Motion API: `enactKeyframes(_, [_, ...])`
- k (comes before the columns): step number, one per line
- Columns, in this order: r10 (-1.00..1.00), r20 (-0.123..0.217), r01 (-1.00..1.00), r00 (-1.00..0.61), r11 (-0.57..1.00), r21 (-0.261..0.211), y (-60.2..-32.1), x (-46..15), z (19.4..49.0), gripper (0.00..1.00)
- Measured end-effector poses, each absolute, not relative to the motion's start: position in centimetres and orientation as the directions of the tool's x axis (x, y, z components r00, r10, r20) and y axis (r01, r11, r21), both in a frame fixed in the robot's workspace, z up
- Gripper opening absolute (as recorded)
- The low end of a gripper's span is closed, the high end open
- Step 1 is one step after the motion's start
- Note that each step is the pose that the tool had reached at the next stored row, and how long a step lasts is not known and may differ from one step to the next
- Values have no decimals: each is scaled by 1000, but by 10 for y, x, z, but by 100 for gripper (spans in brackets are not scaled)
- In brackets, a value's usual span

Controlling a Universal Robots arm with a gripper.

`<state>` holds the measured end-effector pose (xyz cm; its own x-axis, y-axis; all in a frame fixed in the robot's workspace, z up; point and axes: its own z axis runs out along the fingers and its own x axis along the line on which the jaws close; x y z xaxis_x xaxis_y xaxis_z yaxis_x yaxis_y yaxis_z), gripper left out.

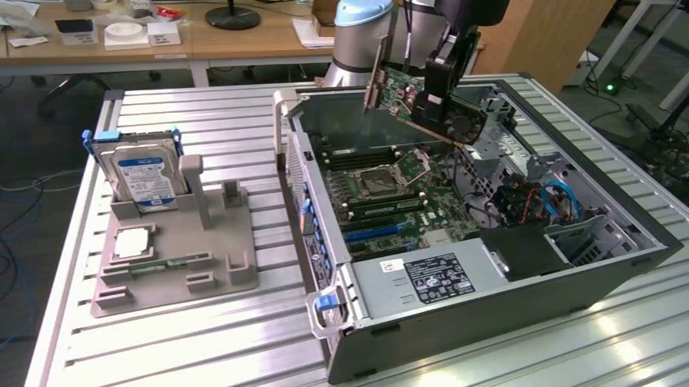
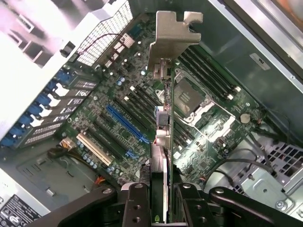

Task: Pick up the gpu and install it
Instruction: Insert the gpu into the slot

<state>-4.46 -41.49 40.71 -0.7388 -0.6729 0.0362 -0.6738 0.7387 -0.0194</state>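
The gpu hangs pinched edge-on between the clenched fingers of the gripper, its silvery bracket reaching out ahead of the hand, held clear above the motherboard inside the open computer case, presumably to line up over the blue slot beneath the hand.

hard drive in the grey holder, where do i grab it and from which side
Probably grip the hard drive by its upper half, coming straight down from above, fingers on the labelled face and the back. It stands upright in the grey holder, which walls in its lower part, and it is thinnest across those faces.
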Motion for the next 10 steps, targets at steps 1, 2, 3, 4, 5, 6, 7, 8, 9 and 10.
enactKeyframes(1, [-683,36,-684,-729,729,-19,-415,-45,407,27])
enactKeyframes(2, [-694,36,-695,-719,719,-19,-415,-45,407,27])
enactKeyframes(3, [-705,36,-706,-708,708,-19,-415,-45,407,27])
enactKeyframes(4, [-713,36,-714,-700,700,-19,-415,-45,407,27])
enactKeyframes(5, [-721,36,-722,-692,691,-19,-415,-45,407,27])
enactKeyframes(6, [-730,36,-731,-683,682,-19,-415,-45,407,27])
enactKeyframes(7, [-738,36,-739,-673,673,-19,-415,-45,407,27])
enactKeyframes(8, [-748,36,-749,-662,662,-19,-415,-45,407,27])
enactKeyframes(9, [-760,36,-760,-649,649,-19,-415,-45,406,27])
enactKeyframes(10, [-769,36,-770,-638,638,-19,-415,-45,406,27])
